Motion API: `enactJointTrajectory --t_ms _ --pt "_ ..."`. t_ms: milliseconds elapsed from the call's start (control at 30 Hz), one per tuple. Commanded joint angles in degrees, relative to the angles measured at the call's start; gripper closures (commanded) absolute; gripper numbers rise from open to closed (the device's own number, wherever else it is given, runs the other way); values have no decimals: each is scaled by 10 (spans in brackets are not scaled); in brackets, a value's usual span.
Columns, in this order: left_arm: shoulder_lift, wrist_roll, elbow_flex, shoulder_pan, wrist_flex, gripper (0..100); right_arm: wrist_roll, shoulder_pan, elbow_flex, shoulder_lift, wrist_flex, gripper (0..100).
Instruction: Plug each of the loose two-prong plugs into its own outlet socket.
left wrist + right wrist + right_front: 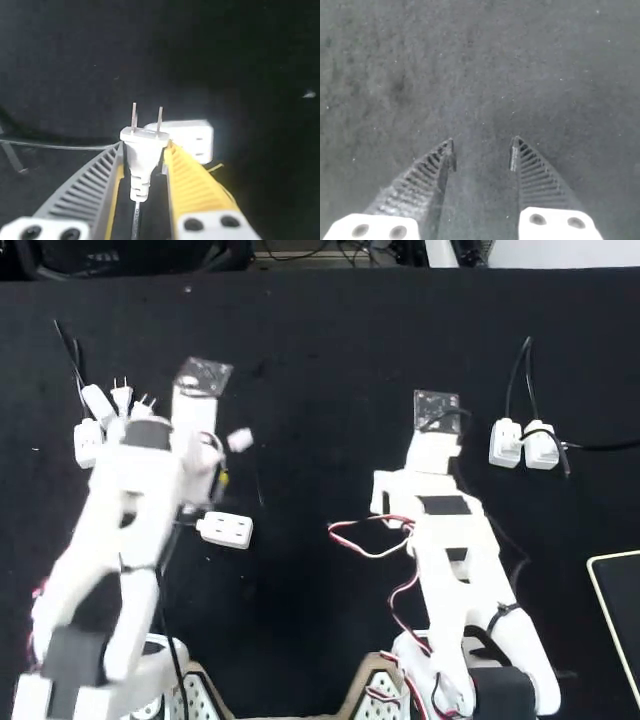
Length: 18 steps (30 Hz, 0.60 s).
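My left gripper point(144, 147) is shut on a white two-prong plug point(142, 150), with the prongs pointing away from the wrist. Just beyond the prongs lies a white outlet block point(192, 137), apart from them. From above, that outlet block point(225, 528) lies beside the left arm, and a yellow finger point(222, 480) shows just behind it. Two loose white plugs point(132, 400) lie at the far left next to another white outlet block point(88, 443). My right gripper point(481, 152) is open over bare black cloth, holding nothing.
At the back right, two white outlet point(505, 443) blocks on black cables sit side by side. A dark slab with a yellow rim point(612, 585) lies at the right edge. Red and white wires point(365, 540) loop beside the right arm.
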Motion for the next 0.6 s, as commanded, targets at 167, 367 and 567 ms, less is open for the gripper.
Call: enactJointTrajectory --t_ms 167,367,567 --pt "-132 116 269 180 -317 970 -9 15 -34 -22 -8 828" --pt "-140 149 297 198 -352 808 -9 12 -34 -22 -8 828" --pt "-142 129 227 150 -269 777 -9 11 -34 -22 -9 826"
